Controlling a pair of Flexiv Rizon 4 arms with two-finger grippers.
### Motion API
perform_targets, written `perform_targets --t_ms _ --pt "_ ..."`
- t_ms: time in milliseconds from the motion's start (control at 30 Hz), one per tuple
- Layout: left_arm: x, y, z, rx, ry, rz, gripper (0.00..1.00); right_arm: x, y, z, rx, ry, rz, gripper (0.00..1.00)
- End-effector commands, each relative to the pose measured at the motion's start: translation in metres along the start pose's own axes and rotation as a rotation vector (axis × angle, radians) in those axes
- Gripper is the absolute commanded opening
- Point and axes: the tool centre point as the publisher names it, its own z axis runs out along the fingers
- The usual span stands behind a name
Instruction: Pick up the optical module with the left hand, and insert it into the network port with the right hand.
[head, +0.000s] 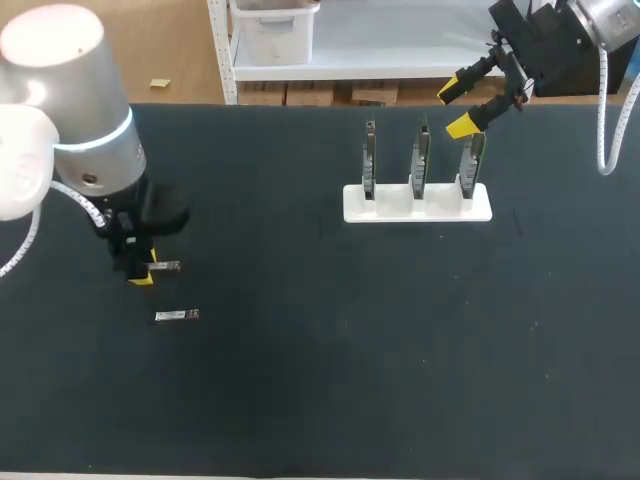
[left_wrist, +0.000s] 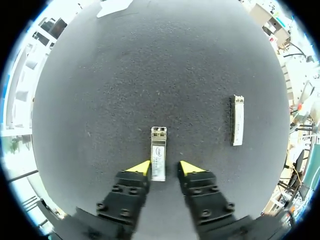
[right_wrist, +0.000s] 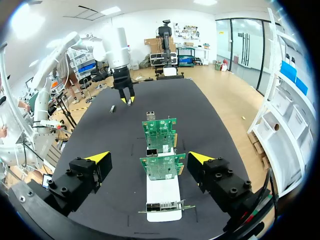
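Near the tabletop's left edge, your left gripper (left_wrist: 165, 169) straddles the optical module (left_wrist: 158, 152), jaws not yet clamped: the pickup step, so close and lift. Toward the far right corner, your right gripper (head: 456, 110) hangs released above the network port boards (head: 418, 165).

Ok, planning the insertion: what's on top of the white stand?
Three circuit boards stand upright on the white stand. In the right wrist view the middle board covers the far one's lower part.
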Motion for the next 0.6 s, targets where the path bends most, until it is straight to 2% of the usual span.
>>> perform_targets --t_ms 33,333,433,600 --pt "0.000 0.003 0.003 0.009 0.001 0.003 0.00 0.000 0.001 0.000 0.003 0.000 0.000 1.00" --pt "-0.006 0.003 0.000 0.009 0.004 -0.003 0.00 0.000 0.001 0.000 0.003 0.000 0.000 1.00" --pt "-0.015 0.006 -0.007 -0.003 -0.050 -0.018 0.00 0.000 0.001 0.000 0.003 0.000 0.000 1.00" --pt "-0.031 0.016 -0.024 -0.033 -0.213 -0.096 0.00 0.000 0.001 0.000 0.003 0.000 0.000 1.00"
